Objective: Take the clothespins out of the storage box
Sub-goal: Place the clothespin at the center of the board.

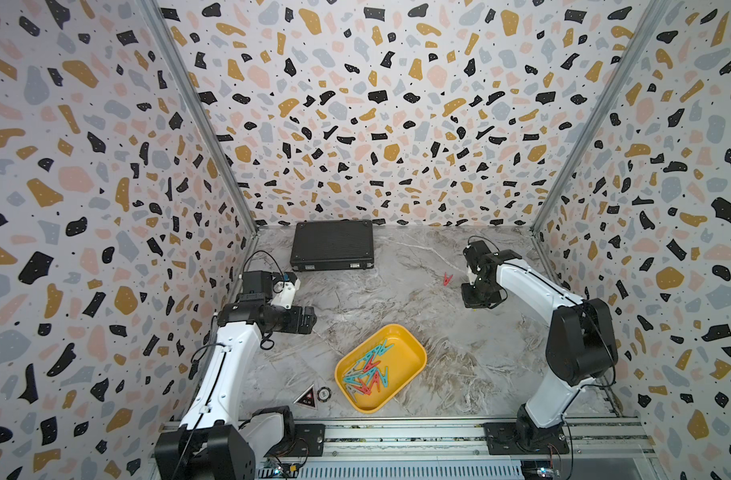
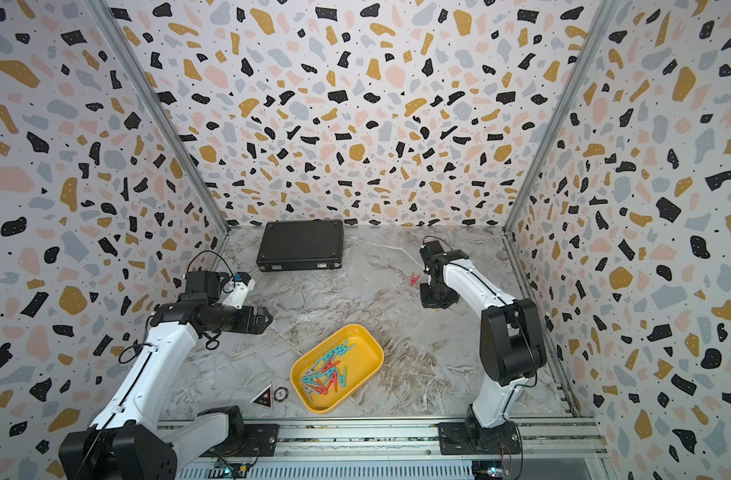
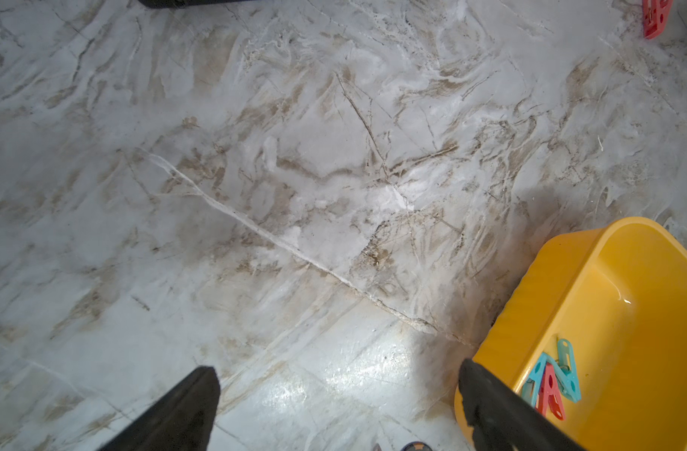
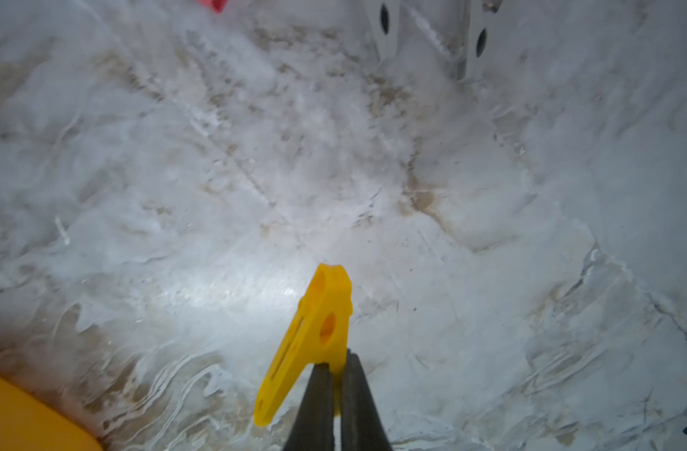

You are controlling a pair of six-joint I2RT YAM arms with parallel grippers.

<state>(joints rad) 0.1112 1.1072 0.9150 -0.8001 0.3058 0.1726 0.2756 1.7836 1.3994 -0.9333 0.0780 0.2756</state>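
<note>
Right gripper [image 4: 337, 361] clamps yellow clothespin [image 4: 318, 324]; left gripper [image 3: 338, 369] gapes wide.
Black case [image 1: 332, 245] at back; red clothespin [image 3: 652, 27] cut off in wrist views.

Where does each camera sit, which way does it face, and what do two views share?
Top views: high over the robot's base, facing down and forward; table, storage box, black case, left arm, right arm.
Left wrist: on the left arm, facing down at bare table; open left pincer, part of the storage box.
Right wrist: on the right arm, close to the table; right pincer shut on a yellow clothespin.
Shared: left wrist and both top views show the storage box and one loose red clothespin.
</note>
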